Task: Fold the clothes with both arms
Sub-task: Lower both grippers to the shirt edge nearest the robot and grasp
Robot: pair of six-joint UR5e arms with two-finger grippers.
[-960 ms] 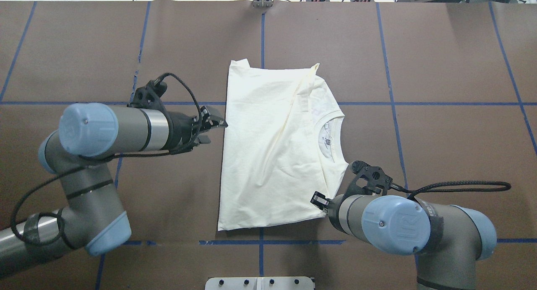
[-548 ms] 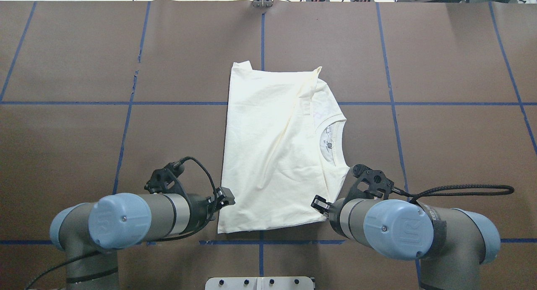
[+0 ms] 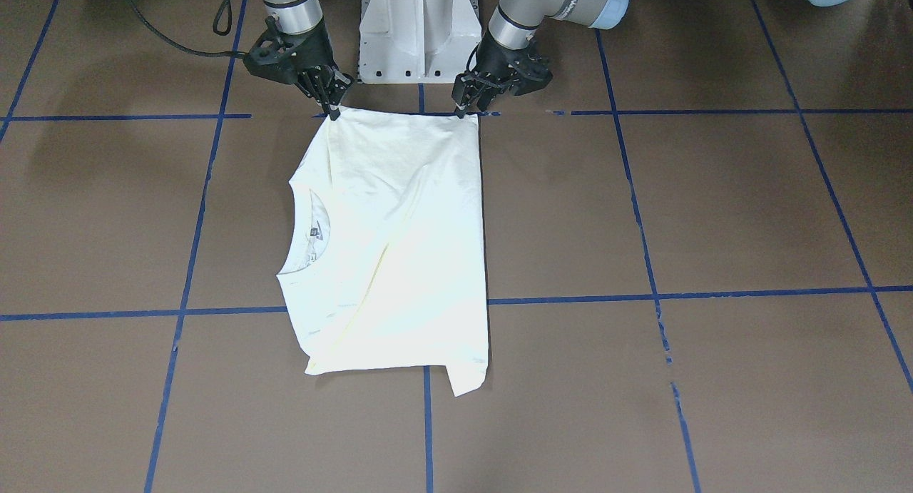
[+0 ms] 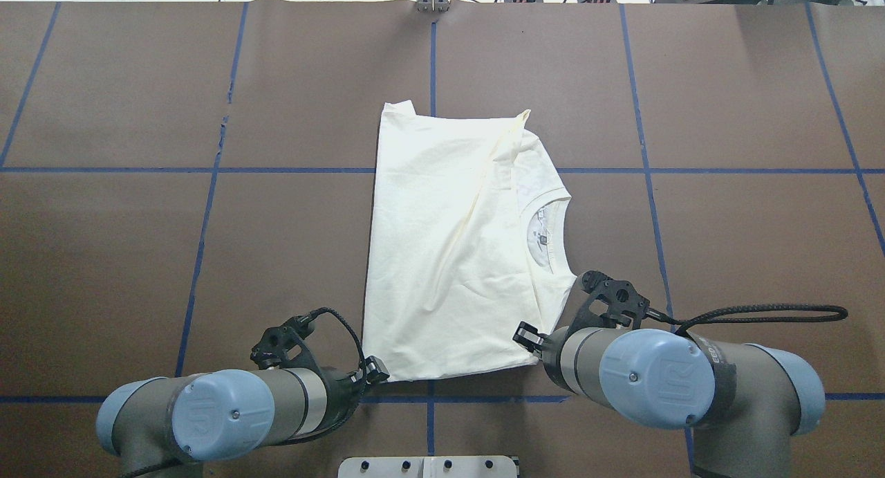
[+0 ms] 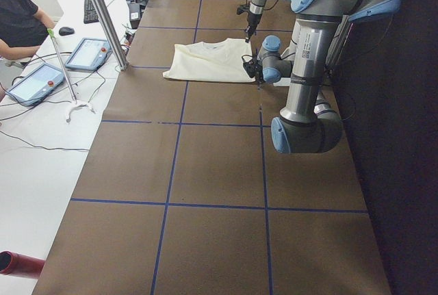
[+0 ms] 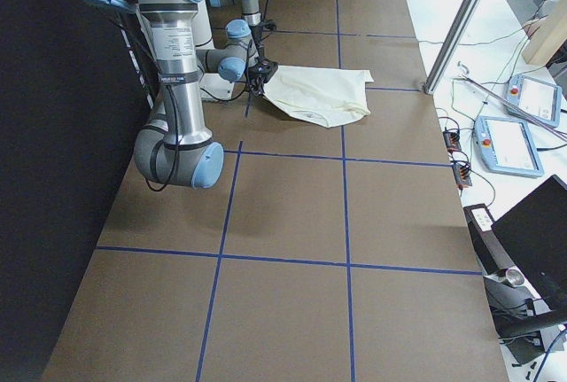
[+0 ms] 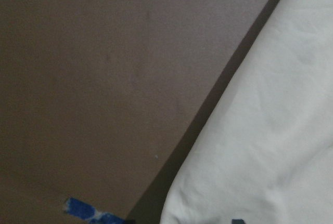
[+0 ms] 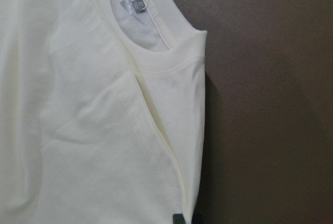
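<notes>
Left gripper (image 4: 378, 371) at the near corner of the folded cream T-shirt (image 4: 442, 256), right gripper (image 4: 527, 335) at the near neckline-side corner, both grips unclear, shirt flat mid-table (image 4: 747, 243), neckline (image 4: 546, 232) toward the robot's right

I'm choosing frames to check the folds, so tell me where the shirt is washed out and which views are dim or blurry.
Exterior front-facing view: the cream-white T-shirt is blown out across its middle, its folds nearly lost. Overhead exterior view: even light, creases readable. Left wrist view: dim and soft, with a dark shadow along the cloth's edge. Right wrist view: sharp, the ribbed neckline clear.
</notes>
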